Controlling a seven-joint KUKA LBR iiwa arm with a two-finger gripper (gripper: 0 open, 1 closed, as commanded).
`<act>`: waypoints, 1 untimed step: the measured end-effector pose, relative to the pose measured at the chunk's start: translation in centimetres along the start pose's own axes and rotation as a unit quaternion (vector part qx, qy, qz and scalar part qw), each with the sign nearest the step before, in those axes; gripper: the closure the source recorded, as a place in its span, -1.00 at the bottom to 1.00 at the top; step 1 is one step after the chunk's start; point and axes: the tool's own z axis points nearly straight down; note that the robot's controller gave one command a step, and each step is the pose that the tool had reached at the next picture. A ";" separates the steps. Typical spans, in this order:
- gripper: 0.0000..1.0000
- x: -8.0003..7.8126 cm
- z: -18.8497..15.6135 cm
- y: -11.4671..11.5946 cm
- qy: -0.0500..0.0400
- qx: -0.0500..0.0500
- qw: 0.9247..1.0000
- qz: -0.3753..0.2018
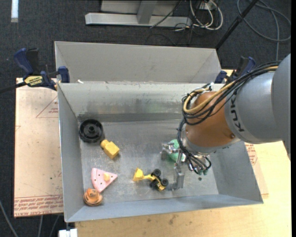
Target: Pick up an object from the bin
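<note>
We see the gripper [178, 179] low in the bin [138, 111], a yellow-and-black toy [156, 179] just beside it, toward the bin's middle; whether it is spread or pressed together we cannot tell.

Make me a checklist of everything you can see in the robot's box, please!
Surface: grey metal bin, sloping walls.
Job's things: green thing partly under the wrist; yellow and black toy just left of the gripper.
Clutter: black wheel, yellow block, pink wedge, orange round thing, all at the left.
Grippers: gripper low over the bin floor, right of middle.
Cables: yellow and black cables looped over the orange wrist cover.
Surroundings: dark carpet, loose cords behind the bin.
</note>
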 end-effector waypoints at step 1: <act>-1.00 1.5 0.3 1.8 0.002 0.000 0.998 -0.059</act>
